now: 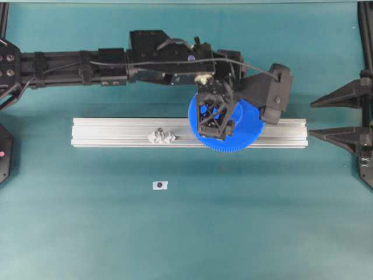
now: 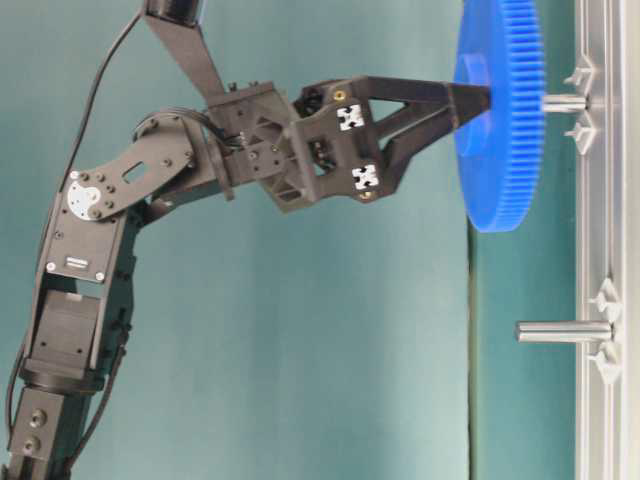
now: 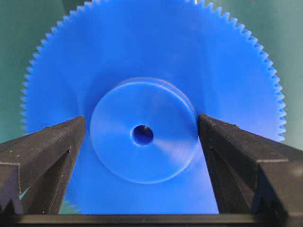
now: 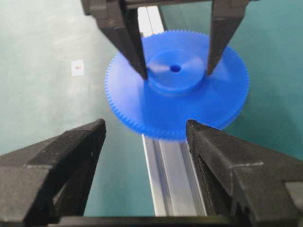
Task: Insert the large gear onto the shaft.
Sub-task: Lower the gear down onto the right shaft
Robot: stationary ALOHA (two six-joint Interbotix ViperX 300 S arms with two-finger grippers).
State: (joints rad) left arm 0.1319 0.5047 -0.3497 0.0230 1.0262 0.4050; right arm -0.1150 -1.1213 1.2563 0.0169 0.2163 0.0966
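Gear [image 1: 250, 131] is held over the shaft [image 2: 565, 102] near the right end of the rail [image 1: 116, 131], level a bit above it, with a stub of shaft seen between. Its hub [image 3: 161, 156] is flanked by the left gripper [image 3: 141, 123], jaws spread wide but clamped on it. A second pin [image 1: 159, 134] is left bare toward the rail's left end. The right gripper [image 1: 311, 119] is kept at the tabletop's right edge, jaws apart, nothing held.
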